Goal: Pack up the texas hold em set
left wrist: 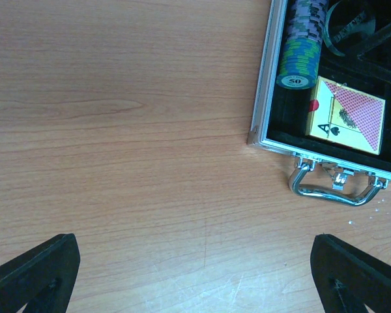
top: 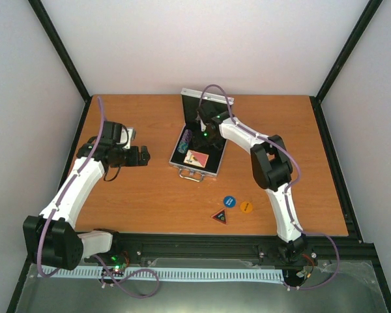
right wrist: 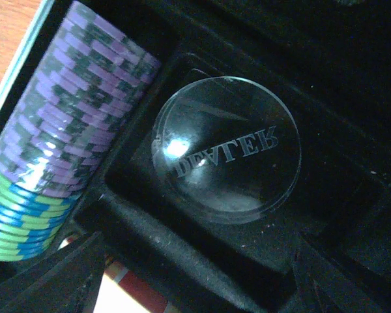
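Find the small silver aluminium case with black lining [top: 202, 171] lying open at mid-table, lid [top: 194, 104] raised at the far side, handle [left wrist: 335, 192] toward the arms. Note inside it the row of purple, blue and green poker chips [right wrist: 58, 156] along the left channel, the red-backed card deck [left wrist: 348, 114] by the handle wall, and the clear round disc engraved DEALER [right wrist: 225, 150] lying in a black recess [right wrist: 127, 179] just beside the chips. See the right gripper [right wrist: 192, 257] hanging over that disc, fingers parted and clasping nothing. See the left gripper [left wrist: 194, 241] likewise spread wide and empty above the bare wooden table [top: 150, 195], well left of the case. Judge the step as grasping the disc. Check first for a flat seat: possibly tilted against the recess wall, hard to tell. If tilted, nudge down with one fingertip before grasping. Lift straight up, away from the chip row and the raised lid, to avoid toppling chips. Expect next, as a guess, the blue round button [top: 229, 201], orange round button [top: 246, 207] and red-and-black triangular button [top: 220, 216], loose on the table on the right arm's side, apart from the case.
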